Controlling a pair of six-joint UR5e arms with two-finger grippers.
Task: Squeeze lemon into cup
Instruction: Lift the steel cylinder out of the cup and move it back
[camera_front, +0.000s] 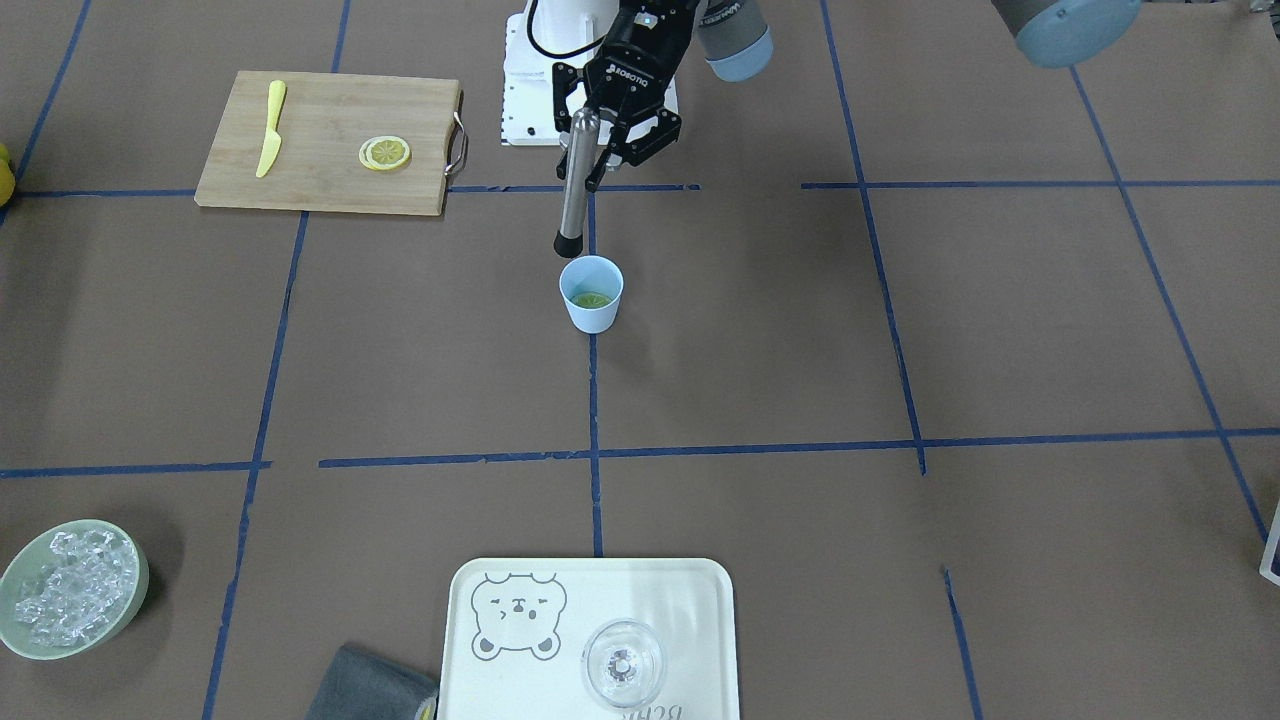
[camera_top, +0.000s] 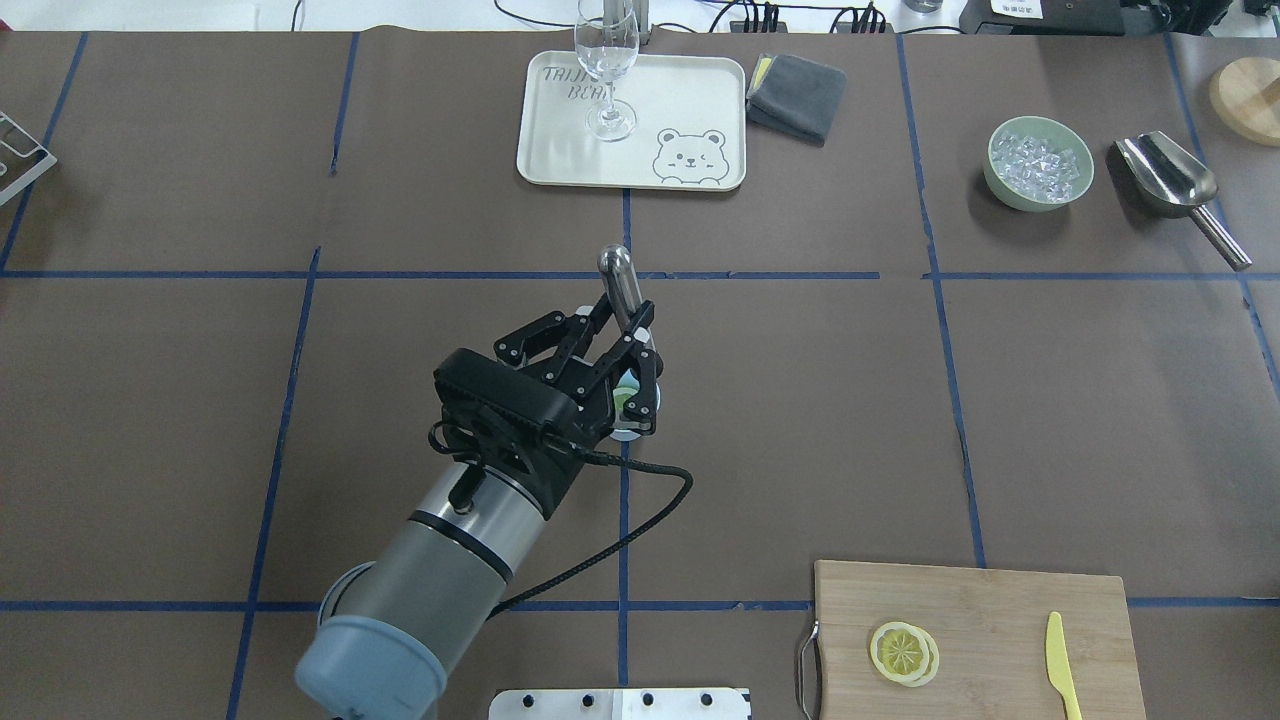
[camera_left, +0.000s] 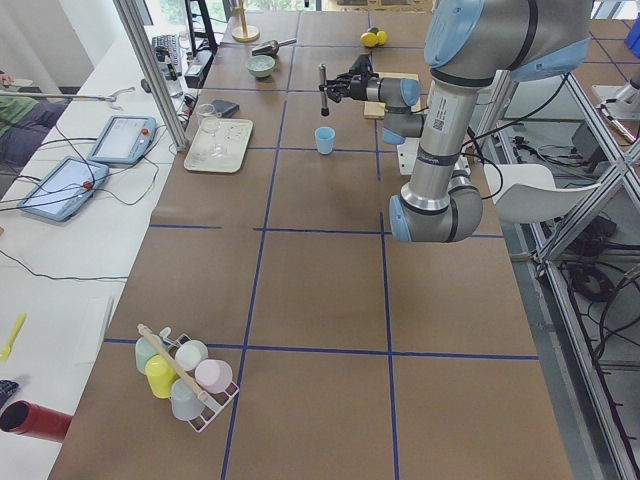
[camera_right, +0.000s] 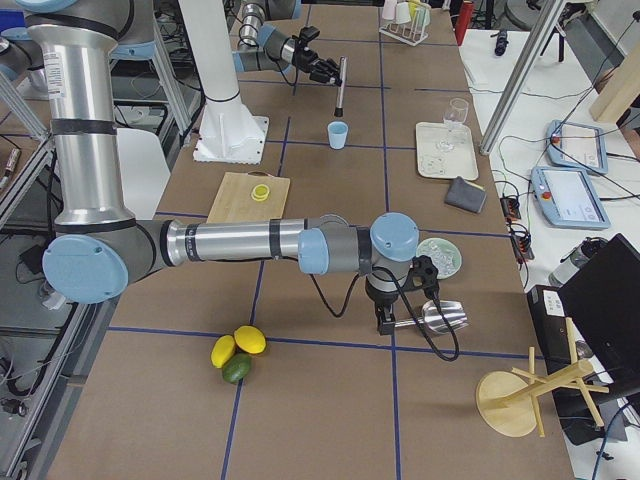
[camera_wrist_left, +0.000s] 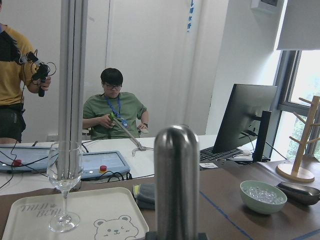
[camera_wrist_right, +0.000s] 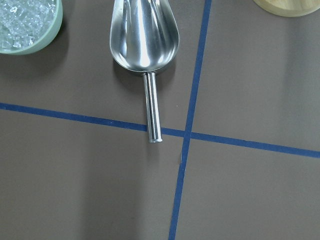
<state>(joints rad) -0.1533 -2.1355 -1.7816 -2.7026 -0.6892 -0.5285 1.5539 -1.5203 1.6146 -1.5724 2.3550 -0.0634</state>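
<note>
The light-blue cup (camera_front: 591, 312) stands upright near the table's middle, with the lemon (camera_front: 592, 299) lying inside it on the bottom. My left gripper (camera_front: 582, 150) is shut on a steel muddler (camera_front: 573, 190), which hangs upright with its black tip just above the cup's far rim. In the overhead view the left gripper (camera_top: 628, 335) covers most of the cup (camera_top: 628, 434). The muddler (camera_wrist_left: 176, 185) fills the middle of the left wrist view. My right gripper (camera_right: 398, 300) hovers over a steel scoop (camera_wrist_right: 145, 35); it is open.
A cutting board (camera_front: 330, 175) holds a flat lemon slice (camera_front: 385, 153) and a yellow knife (camera_front: 270, 128). A tray (camera_front: 690, 620) carries a clear glass (camera_front: 622, 665). A bowl of ice (camera_front: 70, 590) and a grey cloth (camera_top: 797, 95) lie nearby. Two people (camera_wrist_left: 112, 112) are beyond the table.
</note>
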